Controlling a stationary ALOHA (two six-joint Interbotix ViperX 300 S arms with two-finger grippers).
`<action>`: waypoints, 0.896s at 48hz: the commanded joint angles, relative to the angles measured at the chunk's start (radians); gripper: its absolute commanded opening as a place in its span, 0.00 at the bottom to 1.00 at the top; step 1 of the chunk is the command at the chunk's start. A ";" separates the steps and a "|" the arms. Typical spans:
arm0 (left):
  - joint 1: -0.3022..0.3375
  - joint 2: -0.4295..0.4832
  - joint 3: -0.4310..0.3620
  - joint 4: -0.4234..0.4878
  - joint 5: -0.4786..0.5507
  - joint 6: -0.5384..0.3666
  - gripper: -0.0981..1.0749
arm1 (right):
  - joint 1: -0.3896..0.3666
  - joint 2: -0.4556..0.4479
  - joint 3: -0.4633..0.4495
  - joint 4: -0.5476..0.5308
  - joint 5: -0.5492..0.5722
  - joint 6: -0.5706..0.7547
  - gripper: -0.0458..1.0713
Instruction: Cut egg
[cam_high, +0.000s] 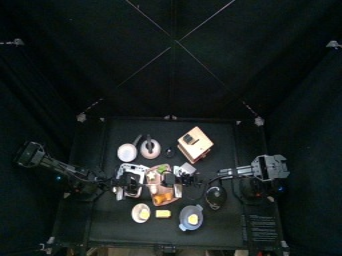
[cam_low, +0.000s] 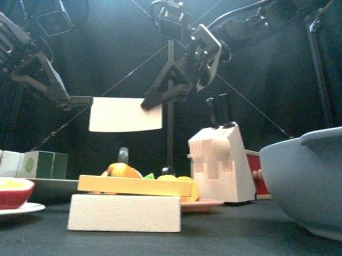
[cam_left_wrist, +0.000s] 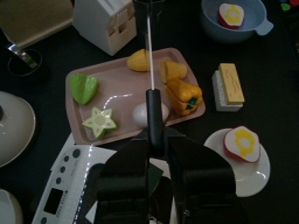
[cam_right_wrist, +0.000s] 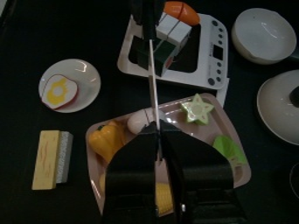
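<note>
Going left to right, we've got a white bowl (cam_left_wrist: 10, 131), then the pink tray (cam_left_wrist: 117, 70) with a star fruit (cam_left_wrist: 98, 122) in two halves, white egg (cam_left_wrist: 142, 115) and yellow pepper (cam_left_wrist: 184, 94). Left hand (cam_left_wrist: 152, 162) is clamped on a knife (cam_left_wrist: 149, 61), blade right over the egg. Right hand (cam_right_wrist: 158, 166) grips the same knife (cam_right_wrist: 153, 74) too.
</note>
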 joint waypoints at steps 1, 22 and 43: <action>-0.002 0.025 -0.008 -0.032 -0.020 -0.003 0.42 | -0.003 -0.008 -0.023 0.000 -0.015 0.000 0.33; 0.000 0.137 -0.015 -0.103 -0.044 -0.002 0.42 | -0.009 0.084 -0.026 0.023 -0.060 0.005 0.33; 0.000 0.137 -0.011 -0.137 -0.044 0.000 0.42 | -0.014 0.112 -0.026 0.028 -0.075 0.005 0.33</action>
